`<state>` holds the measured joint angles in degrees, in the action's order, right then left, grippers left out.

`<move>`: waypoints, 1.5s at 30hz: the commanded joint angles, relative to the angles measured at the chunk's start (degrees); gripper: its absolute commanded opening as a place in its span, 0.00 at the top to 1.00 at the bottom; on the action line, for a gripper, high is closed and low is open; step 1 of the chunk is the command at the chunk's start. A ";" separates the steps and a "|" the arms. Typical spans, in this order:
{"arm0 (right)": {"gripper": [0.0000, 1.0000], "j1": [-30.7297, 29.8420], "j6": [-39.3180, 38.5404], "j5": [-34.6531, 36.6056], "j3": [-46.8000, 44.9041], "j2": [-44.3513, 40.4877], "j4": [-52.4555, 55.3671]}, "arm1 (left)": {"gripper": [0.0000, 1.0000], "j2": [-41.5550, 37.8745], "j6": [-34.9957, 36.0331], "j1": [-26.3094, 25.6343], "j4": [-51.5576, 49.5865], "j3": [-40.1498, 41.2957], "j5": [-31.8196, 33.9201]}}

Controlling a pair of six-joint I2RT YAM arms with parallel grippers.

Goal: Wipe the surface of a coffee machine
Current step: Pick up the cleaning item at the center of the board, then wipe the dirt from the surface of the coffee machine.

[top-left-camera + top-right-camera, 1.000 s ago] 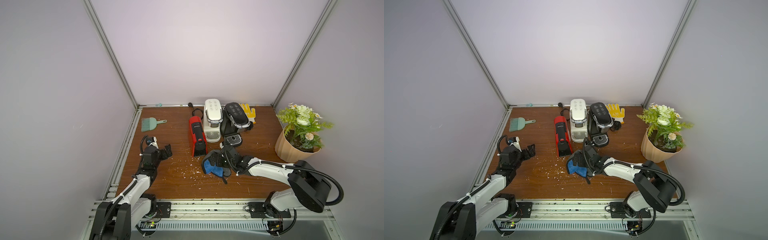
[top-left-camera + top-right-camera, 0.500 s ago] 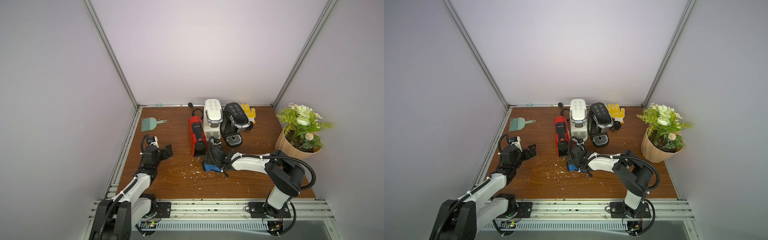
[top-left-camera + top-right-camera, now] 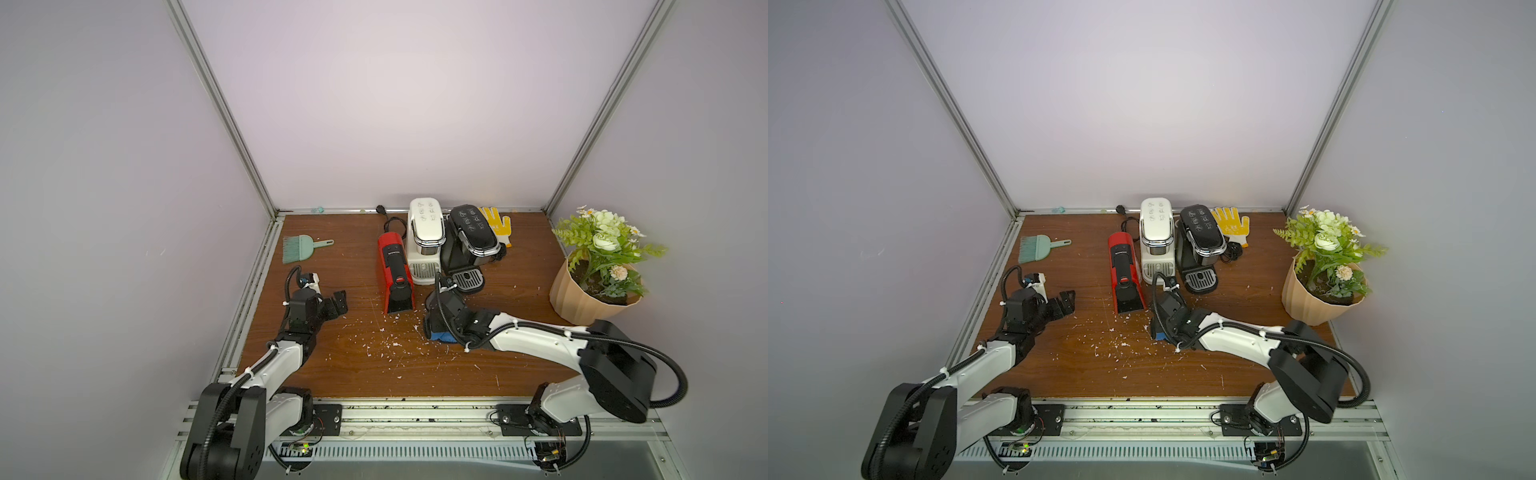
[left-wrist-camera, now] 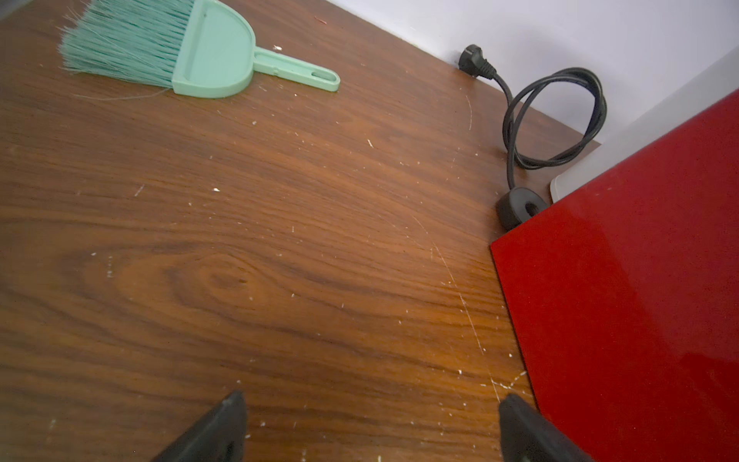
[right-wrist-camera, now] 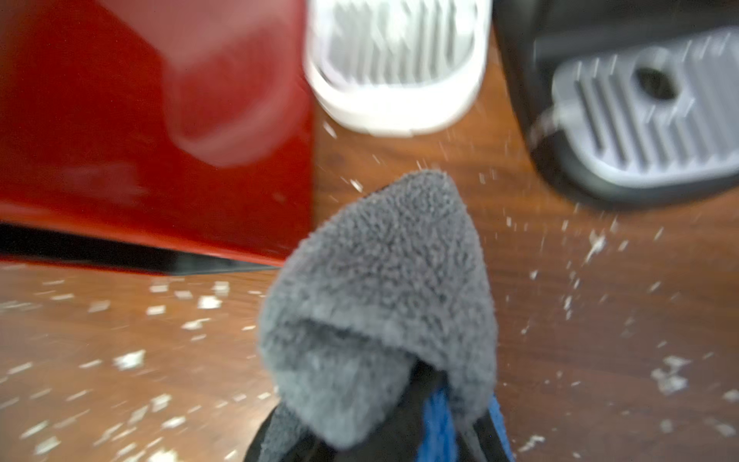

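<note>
Three coffee machines stand at the back of the table: a red one (image 3: 395, 274) (image 3: 1123, 270), a white one (image 3: 424, 245) and a black one (image 3: 471, 241). My right gripper (image 3: 432, 320) (image 5: 380, 432) is shut on a grey and blue cloth (image 5: 384, 288) (image 3: 440, 336), low over the table just in front of the red machine's right front corner. The cloth folds over the jaws and hides the fingertips. My left gripper (image 3: 334, 303) (image 4: 372, 400) is open with nothing in it, left of the red machine (image 4: 640, 280).
White crumbs are scattered on the wooden table (image 3: 374, 374) in front of the machines. A green hand brush (image 3: 301, 248) lies at the back left, a yellow glove (image 3: 496, 224) to the right of the black machine, a potted plant (image 3: 594, 282) at the right. A black power cable (image 4: 552, 116) coils behind the red machine.
My right gripper has closed on the cloth and shifted left toward the red machine's front. The left arm has moved slightly.
</note>
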<state>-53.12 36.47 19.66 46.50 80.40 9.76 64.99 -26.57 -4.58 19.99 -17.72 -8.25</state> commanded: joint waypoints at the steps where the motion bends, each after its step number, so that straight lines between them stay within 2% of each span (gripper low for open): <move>1: 0.83 0.05 -11.23 -1.88 7.70 -6.33 -0.94 | 0.01 1.84 -0.13 -0.61 2.27 -2.02 -4.27; 3: 0.83 0.03 -13.70 -2.44 11.66 -7.28 1.08 | 0.01 2.87 -0.04 -0.61 2.75 -2.20 -5.06; 6: 0.82 -0.04 -19.40 -8.61 15.00 -7.90 -1.40 | 0.01 4.23 0.11 -0.74 3.92 -2.50 -7.48; 8: 0.82 -0.15 -20.16 -10.92 16.97 -6.85 -3.43 | 0.01 4.91 0.36 -1.03 4.65 -2.51 -8.38; 12: 0.82 -0.14 -22.35 -14.62 24.87 1.20 -2.03 | 0.01 6.79 0.35 -1.46 5.30 -3.24 -9.39; 18: 0.81 -0.16 -22.32 -13.61 38.95 16.93 5.59 | 0.01 8.78 1.04 -1.90 4.56 -4.29 -9.69; 24: 0.81 0.86 -21.38 -5.90 50.64 29.04 12.33 | 0.01 9.22 1.16 -2.10 4.46 -4.64 -10.05; 27: 0.81 2.24 -20.30 -4.66 54.34 32.59 13.26 | 0.01 9.66 1.08 -2.19 4.53 -4.96 -10.54; 31: 0.81 4.74 -17.86 -3.20 56.44 35.43 13.39 | 0.01 9.72 1.29 -2.36 4.62 -4.97 -10.70; 34: 0.81 6.31 -16.30 -2.64 54.68 34.83 12.09 | 0.01 9.23 1.39 -2.73 4.96 -5.01 -11.54; 41: 0.81 7.15 -14.43 -2.23 45.87 28.05 9.02 | 0.01 6.92 2.92 -4.91 5.32 -4.70 -11.18; 45: 0.81 7.16 -13.04 -2.83 39.42 23.27 8.10 | 0.01 4.94 5.05 -8.61 4.87 -4.77 -9.12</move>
<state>-47.62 22.17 12.73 90.83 105.60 9.17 71.85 -23.44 -10.46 24.18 -21.61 -18.61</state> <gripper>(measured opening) 0.191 0.992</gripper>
